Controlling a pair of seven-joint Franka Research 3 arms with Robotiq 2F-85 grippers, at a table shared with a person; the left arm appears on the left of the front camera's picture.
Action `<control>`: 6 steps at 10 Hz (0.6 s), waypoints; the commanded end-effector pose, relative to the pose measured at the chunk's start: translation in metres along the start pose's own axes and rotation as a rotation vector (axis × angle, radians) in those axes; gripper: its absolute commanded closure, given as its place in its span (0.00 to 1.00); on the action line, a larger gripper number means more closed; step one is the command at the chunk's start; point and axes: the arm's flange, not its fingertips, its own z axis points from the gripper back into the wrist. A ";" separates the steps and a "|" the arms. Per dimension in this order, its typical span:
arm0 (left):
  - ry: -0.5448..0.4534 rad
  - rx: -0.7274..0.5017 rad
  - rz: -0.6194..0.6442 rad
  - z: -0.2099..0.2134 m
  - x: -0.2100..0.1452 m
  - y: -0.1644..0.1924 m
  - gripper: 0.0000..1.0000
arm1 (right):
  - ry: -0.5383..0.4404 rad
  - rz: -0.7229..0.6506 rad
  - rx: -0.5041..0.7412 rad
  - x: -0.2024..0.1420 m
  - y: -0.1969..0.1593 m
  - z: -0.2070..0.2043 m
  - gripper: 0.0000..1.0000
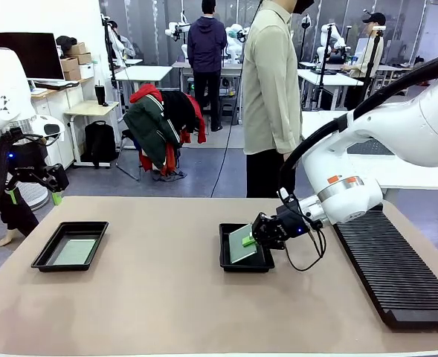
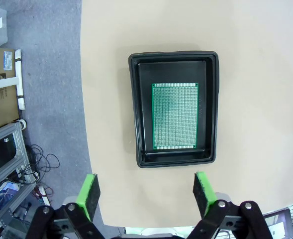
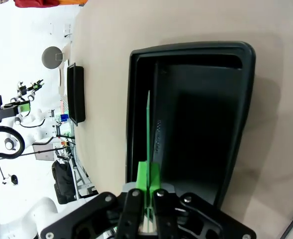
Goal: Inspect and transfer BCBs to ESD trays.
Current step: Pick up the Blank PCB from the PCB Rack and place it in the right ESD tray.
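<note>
At frame centre, the right gripper (image 1: 250, 239) pinches a tilted circuit board (image 1: 242, 245) over a black tray (image 1: 245, 265). At the left edge, the left gripper (image 2: 145, 193) hangs wide open, empty.

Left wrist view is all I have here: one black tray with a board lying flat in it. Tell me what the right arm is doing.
Observer: The right gripper is shut on a second board, holding it over the other tray near the table's middle.
Operator: Say how that board sits.
Observer: Tilted, leaning down into the tray; in the right wrist view it shows edge-on between the fingers.
Operator: Now place my own arm for me.
Observer: Your left gripper, open, hangs high over the table's left part.
Operator: Report what else is on the table.
Observer: A long black slotted rack lies on the right side.
</note>
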 end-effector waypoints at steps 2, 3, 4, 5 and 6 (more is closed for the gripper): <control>-0.005 0.000 0.003 -0.001 -0.001 0.001 0.00 | -0.040 0.004 -0.034 -0.004 -0.002 -0.016 0.98; -0.005 0.000 0.003 -0.001 -0.001 0.001 0.00 | -0.046 0.010 -0.023 -0.006 -0.001 -0.015 0.98; -0.005 0.000 0.003 -0.001 -0.001 0.001 0.00 | -0.005 0.001 -0.022 -0.001 -0.002 -0.004 0.98; -0.005 0.000 0.003 -0.001 -0.001 0.001 0.00 | -0.005 0.001 -0.022 -0.001 -0.002 -0.004 0.98; -0.005 0.000 0.003 -0.001 -0.001 0.001 0.00 | -0.005 0.001 -0.022 -0.001 -0.002 -0.004 0.98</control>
